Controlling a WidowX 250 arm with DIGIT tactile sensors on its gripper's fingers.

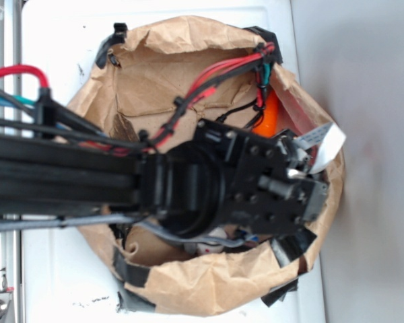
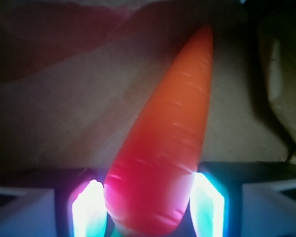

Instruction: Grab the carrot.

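The carrot [image 2: 163, 148] is a glossy orange tapered cone. In the wrist view its thick end sits between my two fingers and its tip points away, towards the brown paper behind it. My gripper [image 2: 148, 207] is shut on the carrot, with both lit pads [image 2: 91, 210] pressed against its sides. The stem is hidden. In the exterior view only a small orange piece of the carrot [image 1: 269, 116] shows past the black wrist [image 1: 256, 182], which reaches down into the paper bag [image 1: 188, 282]. The fingers are hidden there.
The crumpled brown paper bag has black tape patches on its rim [image 1: 138, 276] and stands on a white surface [image 1: 60, 54]. Red and black cables [image 1: 215, 77] run over the bag's opening. A white strip [image 1: 326, 142] hangs at the right rim.
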